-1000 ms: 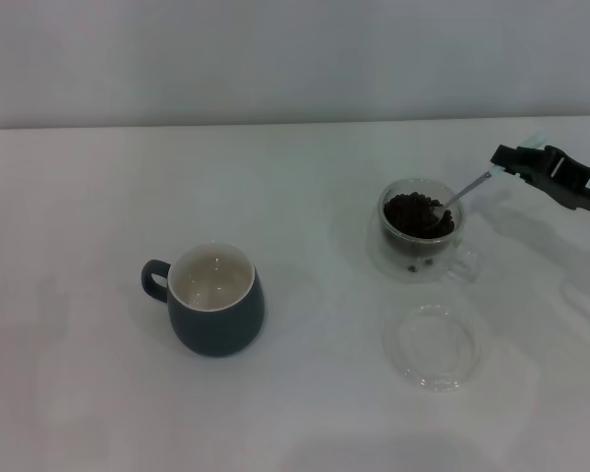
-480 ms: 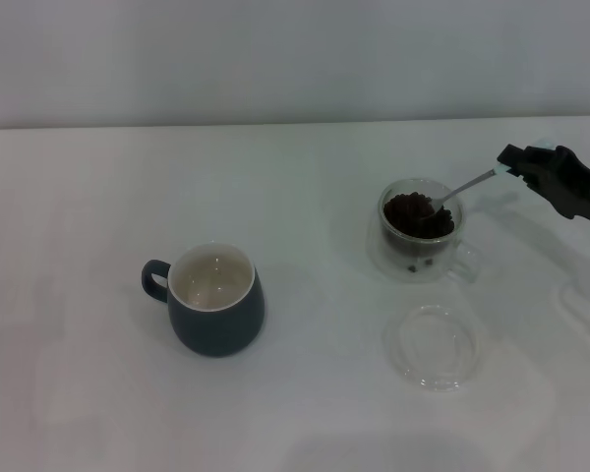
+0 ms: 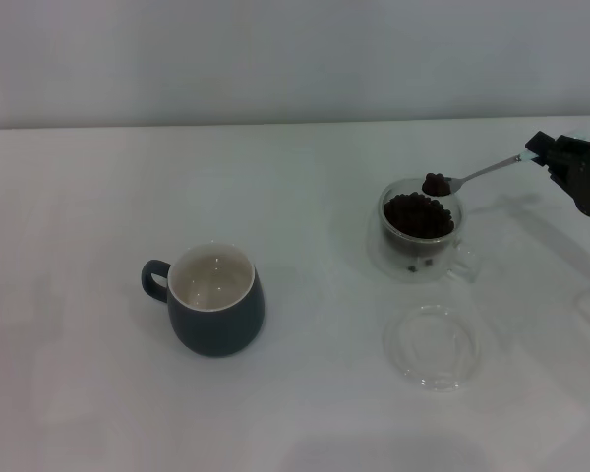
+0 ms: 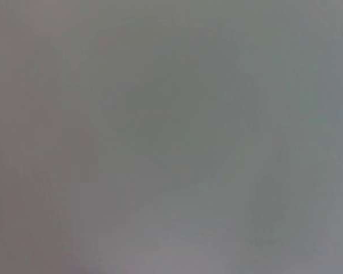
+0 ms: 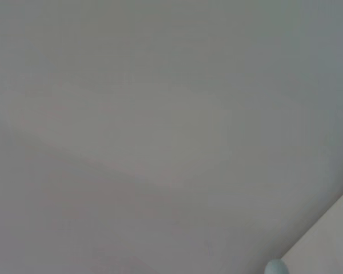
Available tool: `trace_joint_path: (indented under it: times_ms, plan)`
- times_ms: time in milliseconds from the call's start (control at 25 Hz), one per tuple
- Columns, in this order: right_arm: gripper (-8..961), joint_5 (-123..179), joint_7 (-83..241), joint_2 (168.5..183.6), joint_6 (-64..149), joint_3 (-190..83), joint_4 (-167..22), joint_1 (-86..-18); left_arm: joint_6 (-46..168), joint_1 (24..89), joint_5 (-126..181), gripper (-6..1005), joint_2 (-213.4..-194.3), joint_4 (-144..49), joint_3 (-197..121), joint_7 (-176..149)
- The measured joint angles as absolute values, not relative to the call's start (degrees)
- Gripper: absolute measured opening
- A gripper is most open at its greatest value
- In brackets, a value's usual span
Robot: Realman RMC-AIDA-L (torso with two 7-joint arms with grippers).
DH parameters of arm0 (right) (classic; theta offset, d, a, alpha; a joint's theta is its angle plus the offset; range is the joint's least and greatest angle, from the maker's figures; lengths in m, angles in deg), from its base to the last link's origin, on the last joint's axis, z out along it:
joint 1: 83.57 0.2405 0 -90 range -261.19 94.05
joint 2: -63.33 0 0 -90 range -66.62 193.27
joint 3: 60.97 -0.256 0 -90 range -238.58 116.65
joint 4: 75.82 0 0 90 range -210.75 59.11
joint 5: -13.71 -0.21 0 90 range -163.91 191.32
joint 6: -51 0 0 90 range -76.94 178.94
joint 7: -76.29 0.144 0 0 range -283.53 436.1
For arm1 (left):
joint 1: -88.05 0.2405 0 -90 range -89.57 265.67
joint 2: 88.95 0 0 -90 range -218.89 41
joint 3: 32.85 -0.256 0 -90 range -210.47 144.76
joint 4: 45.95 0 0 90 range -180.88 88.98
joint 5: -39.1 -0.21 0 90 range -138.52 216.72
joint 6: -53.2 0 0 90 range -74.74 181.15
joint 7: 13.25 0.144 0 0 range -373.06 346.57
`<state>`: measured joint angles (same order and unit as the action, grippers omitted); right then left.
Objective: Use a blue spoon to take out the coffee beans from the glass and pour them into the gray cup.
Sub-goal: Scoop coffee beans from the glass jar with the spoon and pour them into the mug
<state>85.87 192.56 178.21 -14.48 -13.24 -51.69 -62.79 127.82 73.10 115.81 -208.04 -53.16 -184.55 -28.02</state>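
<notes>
So since the earlier frames the blue spoon (image 3: 469, 178) has come up out of the glass (image 3: 419, 229): a second ago its bowl was buried in the beans, now it sits just above the rim with a small dark heap of coffee beans (image 3: 434, 184) riding on it. The right gripper (image 3: 543, 152) has pulled back toward the right edge of the desk (image 3: 295, 413) and risen a bit, and it's clamped on the spoon's handle end, metal neck sloping down from it to the loaded bowl. The glass hasn't budged; it's on the right half of the desk, toward the far edge, with plenty of beans inside. The gray cup (image 3: 210, 300) is well apart from it on the left-middle part of the desk, upright, handle pointing to the left edge, cream inside showing with nothing dark in it. A flat clear dish (image 3: 434, 346) lies just on the near side of the glass. The right wrist view only catches the pale blue handle tip at its bottom edge. The left arm isn't in the head view and its wrist view shows only blank grey.
</notes>
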Motion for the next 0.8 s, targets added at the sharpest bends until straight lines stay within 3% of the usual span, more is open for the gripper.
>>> trace_joint_path:
  times_ms: [360, 800]
  plan:
    - [134, 85.83, 192.59, 178.55, -18.08, -8.36, -52.15, -61.28, 126.92, 72.1, 115.76, 762, -208.04, -53.06, -184.63, -28.02]
    - [135, 81.18, 191.59, 179.5, -17.0, 3.9, -54.16, -54.12, 124.84, 71.17, 115.74, 761, -208.07, -53.07, -184.91, -28.01]
